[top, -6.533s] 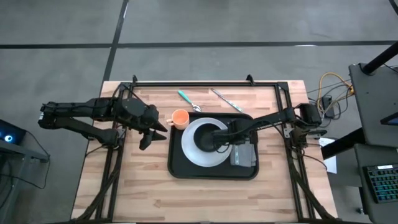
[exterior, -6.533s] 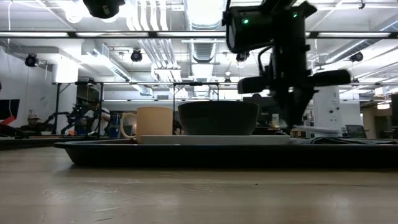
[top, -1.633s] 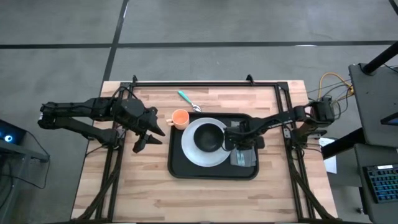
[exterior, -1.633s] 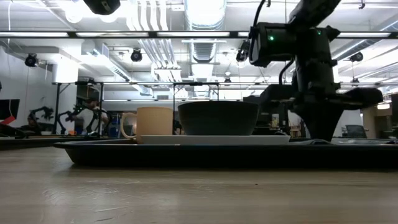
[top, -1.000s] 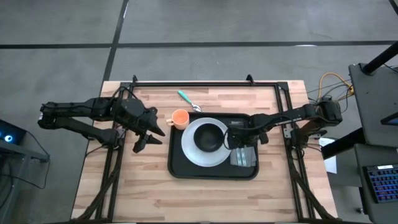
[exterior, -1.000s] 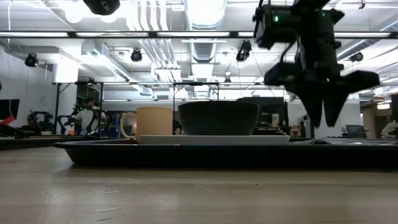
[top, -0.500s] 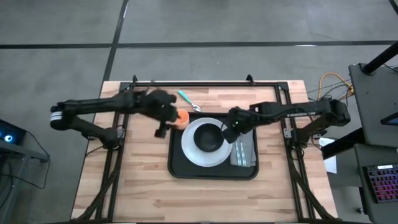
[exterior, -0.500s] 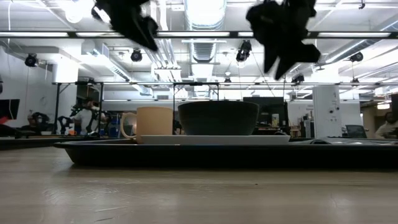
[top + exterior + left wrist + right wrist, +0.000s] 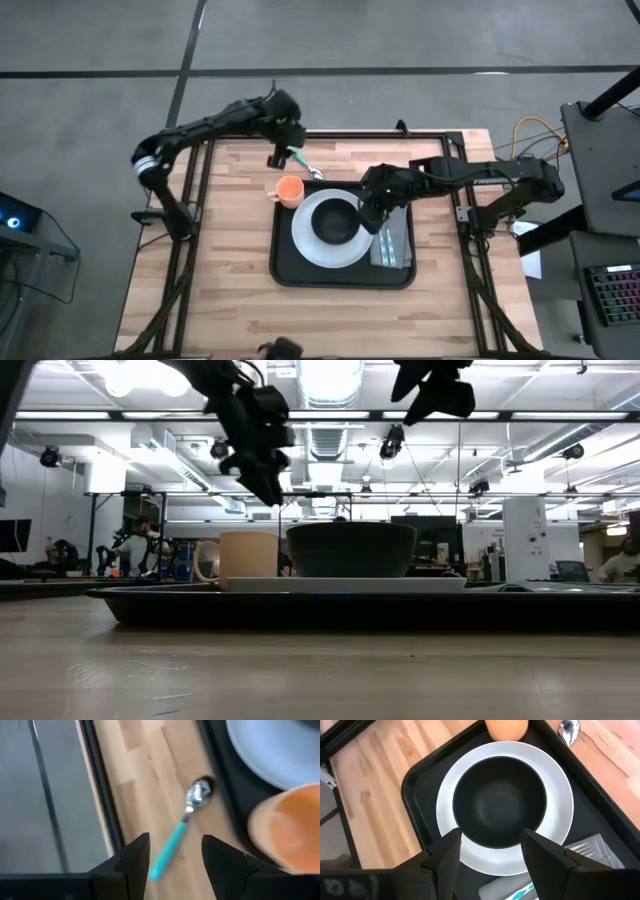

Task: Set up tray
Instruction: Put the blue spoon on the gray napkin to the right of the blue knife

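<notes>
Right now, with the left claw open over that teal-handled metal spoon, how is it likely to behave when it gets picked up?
The teal-handled metal spoon looks thin and rigid, so probably light. Lying flat on the wooden table, its handle may slip from the left claw.

I get even, bright overhead light on the wooden table (image 9: 230, 270) in the high view, with only soft, short shadows. In the low view the ceiling lights (image 9: 330, 375) glare white and blow out, so the arms show as dark backlit shapes, and the near tabletop is blurred while the far room stays fairly sharp. My left wrist view is smeared with motion blur: the teal-handled spoon (image 9: 180, 832) and orange cup (image 9: 290, 830) look soft. The right wrist view is sharper, with a dull sheen inside the black bowl (image 9: 499, 802).
</notes>
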You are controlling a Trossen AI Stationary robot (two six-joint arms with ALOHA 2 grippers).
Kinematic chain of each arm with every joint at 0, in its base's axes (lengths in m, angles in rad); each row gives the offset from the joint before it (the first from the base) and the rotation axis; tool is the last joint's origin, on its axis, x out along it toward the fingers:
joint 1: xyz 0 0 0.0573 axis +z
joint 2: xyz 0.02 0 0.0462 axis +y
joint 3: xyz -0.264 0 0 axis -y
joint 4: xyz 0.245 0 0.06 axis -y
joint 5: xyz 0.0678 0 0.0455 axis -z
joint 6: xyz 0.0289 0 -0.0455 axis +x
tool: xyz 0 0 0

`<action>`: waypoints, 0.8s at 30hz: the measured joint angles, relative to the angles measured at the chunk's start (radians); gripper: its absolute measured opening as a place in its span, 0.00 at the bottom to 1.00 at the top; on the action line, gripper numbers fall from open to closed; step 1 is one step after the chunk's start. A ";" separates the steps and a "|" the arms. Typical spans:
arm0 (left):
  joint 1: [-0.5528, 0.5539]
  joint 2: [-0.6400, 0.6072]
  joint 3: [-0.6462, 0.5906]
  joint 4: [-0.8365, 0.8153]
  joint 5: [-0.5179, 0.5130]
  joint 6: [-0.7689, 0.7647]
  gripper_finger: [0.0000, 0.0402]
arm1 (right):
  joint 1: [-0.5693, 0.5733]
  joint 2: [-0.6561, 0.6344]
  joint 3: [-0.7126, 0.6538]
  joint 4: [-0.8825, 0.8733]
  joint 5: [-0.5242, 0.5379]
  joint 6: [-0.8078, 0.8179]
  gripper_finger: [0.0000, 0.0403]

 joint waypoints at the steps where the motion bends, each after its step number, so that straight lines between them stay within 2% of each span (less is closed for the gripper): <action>1: 0.009 0.028 0.032 -0.002 0.001 0.044 0.40 | 0.004 0.000 0.002 0.000 0.000 -0.004 0.49; 4: 0.036 0.120 0.134 -0.025 0.001 0.100 0.40 | 0.017 0.000 0.006 0.003 -0.007 -0.006 0.49; 8: 0.075 0.247 0.275 -0.135 -0.002 0.193 0.40 | 0.050 0.000 0.017 0.007 -0.008 -0.009 0.49; 13: 0.136 0.359 0.349 -0.154 0.001 0.245 0.40 | 0.099 0.001 0.019 0.051 -0.008 -0.008 0.49; 16: 0.171 0.386 0.353 -0.192 0.001 0.308 0.40 | 0.126 0.001 0.019 0.073 -0.008 -0.008 0.49; 20: 0.201 0.386 0.283 -0.194 -0.009 0.458 0.40 | 0.141 0.002 0.018 0.083 0.016 -0.016 0.49; 24: 0.208 0.385 0.219 -0.203 -0.097 0.562 0.40 | 0.139 0.002 0.015 0.114 0.030 -0.033 0.49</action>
